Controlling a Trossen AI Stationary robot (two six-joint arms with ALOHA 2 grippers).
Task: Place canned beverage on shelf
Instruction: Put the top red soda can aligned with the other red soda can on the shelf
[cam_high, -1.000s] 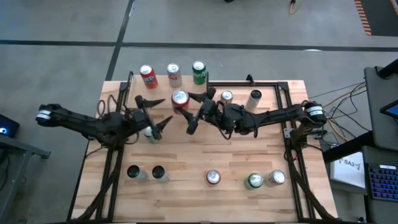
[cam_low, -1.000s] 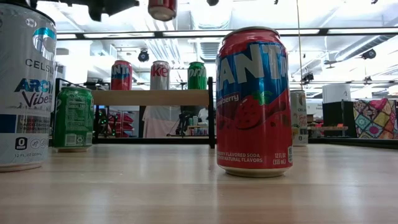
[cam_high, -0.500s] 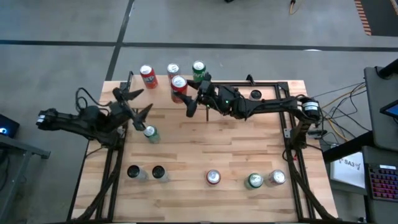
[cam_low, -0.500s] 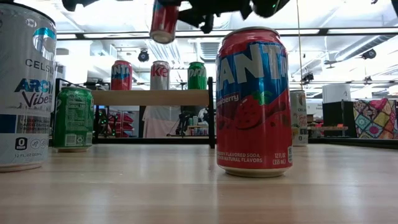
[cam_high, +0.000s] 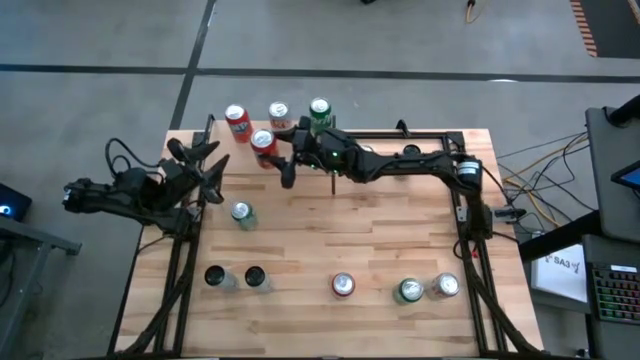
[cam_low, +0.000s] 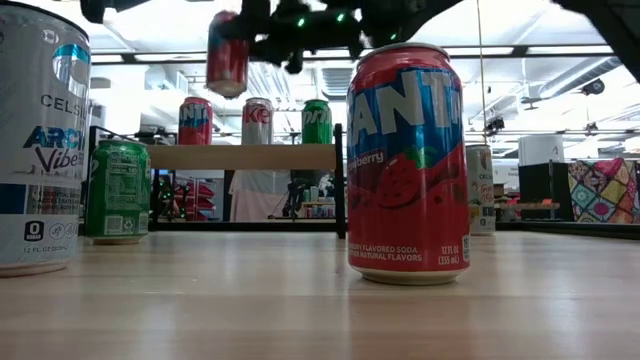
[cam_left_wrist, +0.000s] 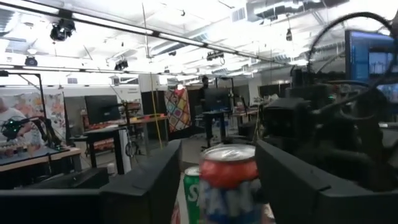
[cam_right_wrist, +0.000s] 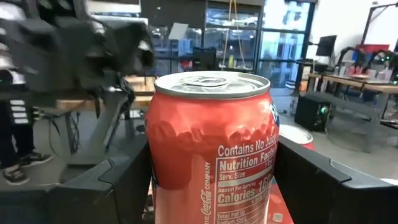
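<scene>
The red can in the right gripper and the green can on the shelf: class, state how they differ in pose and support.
The red can hangs in the air, clamped by the right gripper, above the shelf; the green can stands on the shelf board. The red can leans a little in the low view; the green can is upright. Both are drink cans with silver tops.

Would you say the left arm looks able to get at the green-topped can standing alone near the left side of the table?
Probably yes. The left gripper hangs just behind the green-topped can with bare table around it; the right gripper, holding the red can, is off toward the shelf.
</scene>
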